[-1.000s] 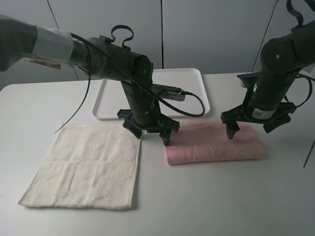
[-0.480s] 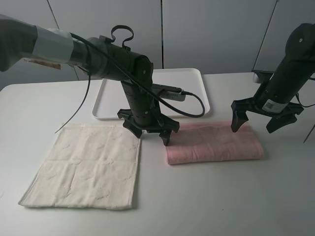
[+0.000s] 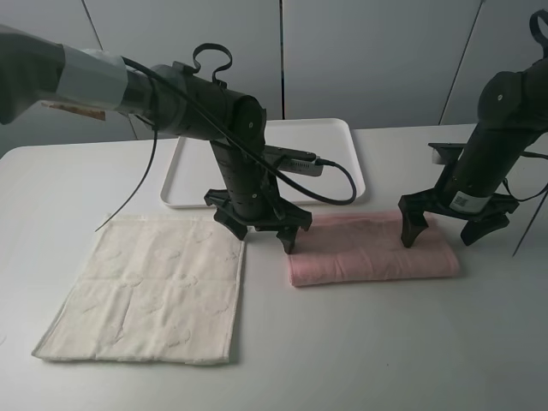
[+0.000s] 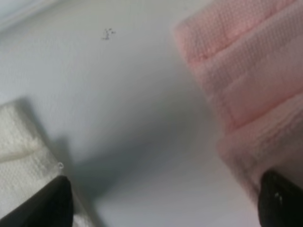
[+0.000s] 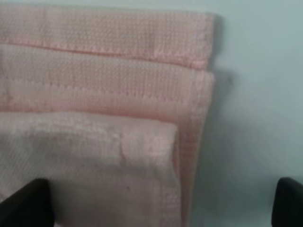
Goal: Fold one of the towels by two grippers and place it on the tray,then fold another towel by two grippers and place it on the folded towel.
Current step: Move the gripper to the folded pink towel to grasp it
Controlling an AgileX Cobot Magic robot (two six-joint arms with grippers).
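Note:
A pink towel (image 3: 370, 248) lies folded into a long strip on the white table. It also shows in the left wrist view (image 4: 246, 90) and the right wrist view (image 5: 104, 118). A cream towel (image 3: 154, 287) lies spread flat at the left; its corner shows in the left wrist view (image 4: 21, 156). A white tray (image 3: 261, 163) stands empty at the back. My left gripper (image 3: 261, 233) is open, straddling the gap between the two towels, one fingertip at the pink towel's left end. My right gripper (image 3: 443, 231) is open over the pink towel's right end.
The left arm's black cable (image 3: 334, 184) loops over the tray's front right part. The table's front edge lies below the towels.
My right gripper shifted slightly sideways and came down over the pink towel's right end. The left arm and both towels have not moved.

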